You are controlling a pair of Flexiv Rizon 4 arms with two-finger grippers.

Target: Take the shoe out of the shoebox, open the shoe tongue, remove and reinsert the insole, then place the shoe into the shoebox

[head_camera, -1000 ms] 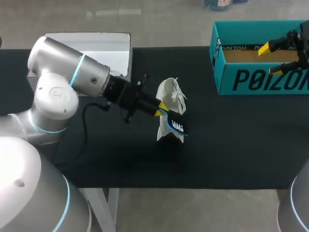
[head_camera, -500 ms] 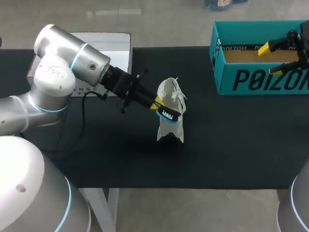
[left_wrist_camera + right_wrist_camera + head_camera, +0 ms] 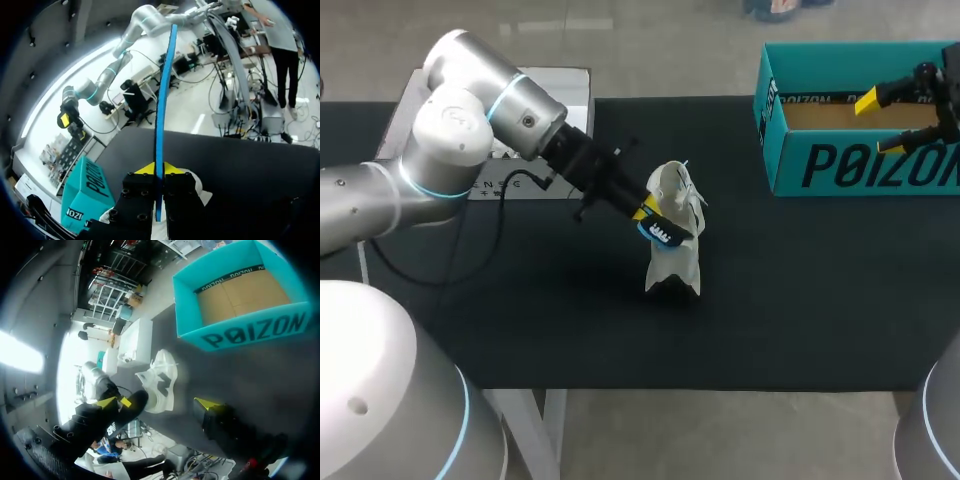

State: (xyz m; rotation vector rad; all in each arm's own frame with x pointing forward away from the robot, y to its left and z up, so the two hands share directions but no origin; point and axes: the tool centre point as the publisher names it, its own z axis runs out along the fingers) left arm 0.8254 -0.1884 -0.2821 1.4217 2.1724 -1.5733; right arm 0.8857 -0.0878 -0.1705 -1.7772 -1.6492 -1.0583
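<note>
Well, the white shoe lay sole-down near the middle of the desk, outside the teal shoebox, which sat open at the far right corner. The left claw was clamped on the blue insole, held close against the shoe's upper part. In the left wrist view the insole ran edge-on between its fingers. The right claw hung over the shoebox, fingers apart, holding nothing. A white box lay at the far left edge, behind the left arm.
</note>
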